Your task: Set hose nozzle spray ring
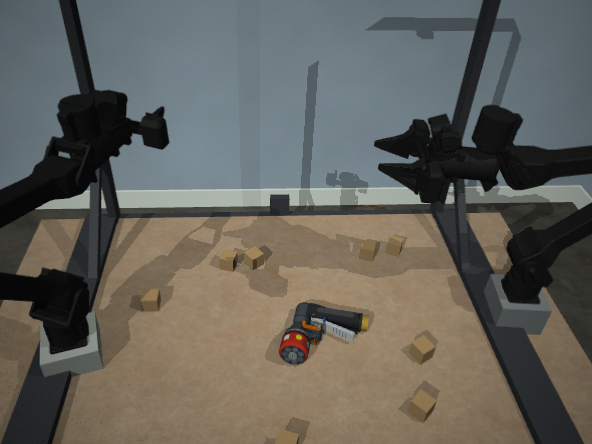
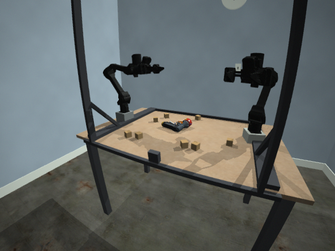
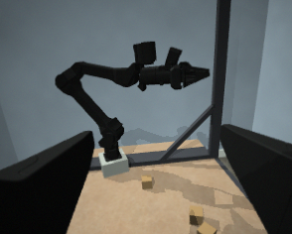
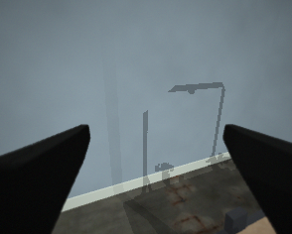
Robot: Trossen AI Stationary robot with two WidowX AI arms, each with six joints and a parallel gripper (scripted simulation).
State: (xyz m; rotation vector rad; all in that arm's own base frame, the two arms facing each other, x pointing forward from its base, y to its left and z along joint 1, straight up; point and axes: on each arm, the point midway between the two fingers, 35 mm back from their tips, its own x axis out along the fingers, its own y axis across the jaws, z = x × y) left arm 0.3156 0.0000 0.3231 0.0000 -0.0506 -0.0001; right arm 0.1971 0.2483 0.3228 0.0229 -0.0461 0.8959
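Note:
The hose nozzle (image 1: 332, 314) (image 2: 172, 125) lies on its side on the table (image 1: 200, 370) (image 2: 215, 130). Its red spray ring (image 1: 294, 344) (image 2: 189, 121) shows a white and a yellow mark; the orange dots and white arrow cannot be made out. The white trigger (image 1: 340, 331) angles away from the dark handle. An orange lever (image 1: 312, 325) shows beside the head. My left gripper (image 1: 377, 155) (image 3: 157, 135) is open and empty, high above the table, at the right in the top view. My right gripper (image 4: 157, 131) (image 3: 210, 71) is open and empty, high at the left in the top view, turned toward the back wall.
Several wooden blocks lie around the nozzle, including one block (image 1: 422, 348) to its right, another (image 1: 254, 258) behind it and one (image 1: 150, 300) to the left. Dark frame posts (image 1: 75, 30) (image 1: 480, 45) rise at both sides. A small dark box (image 1: 279, 204) (image 2: 154, 156) sits on the edge rail.

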